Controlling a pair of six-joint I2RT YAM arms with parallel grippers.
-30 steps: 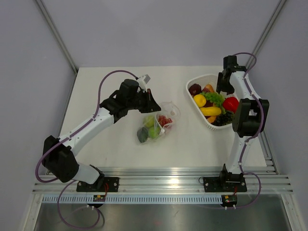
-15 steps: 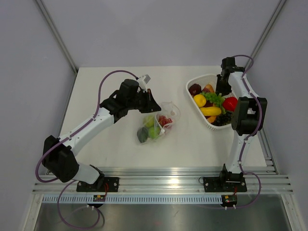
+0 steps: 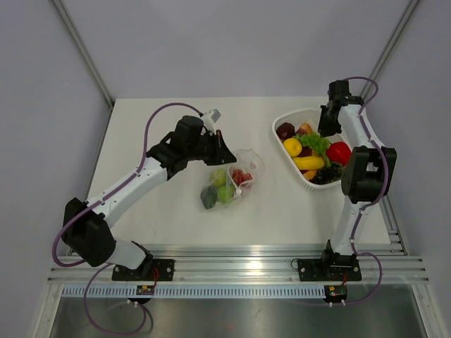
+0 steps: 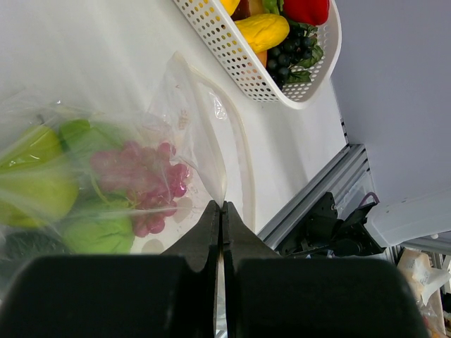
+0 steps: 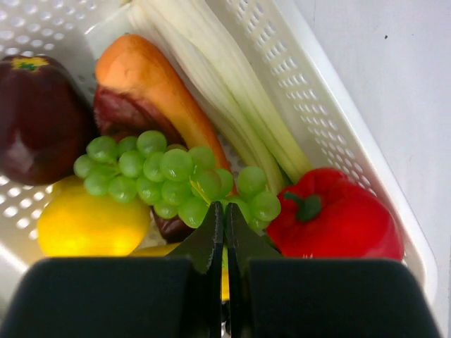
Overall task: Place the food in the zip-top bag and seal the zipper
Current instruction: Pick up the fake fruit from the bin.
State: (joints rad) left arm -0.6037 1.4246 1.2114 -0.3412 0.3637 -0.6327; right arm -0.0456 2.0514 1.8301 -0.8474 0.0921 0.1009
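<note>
Left pincer closed, pinching thin, floppy zip-top bag rim. Right pincer closed at green grapes in basket; knobbly, light, slippery; stem likely best hold.

No text, brand, number or sign can be read. Two small tags on the rail at the desk's near edge are too tiny to make out.

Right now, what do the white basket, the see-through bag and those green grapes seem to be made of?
Basket: probably rigid moulded plastic, matte white, going by its even grid of holes.
Bag: thin clear plastic film, glossy. It crinkles and the food inside shows through it.
Green grapes: likely plastic or rubber, shiny. They are identical beads with hard highlights, so apparently toy fruit.
</note>
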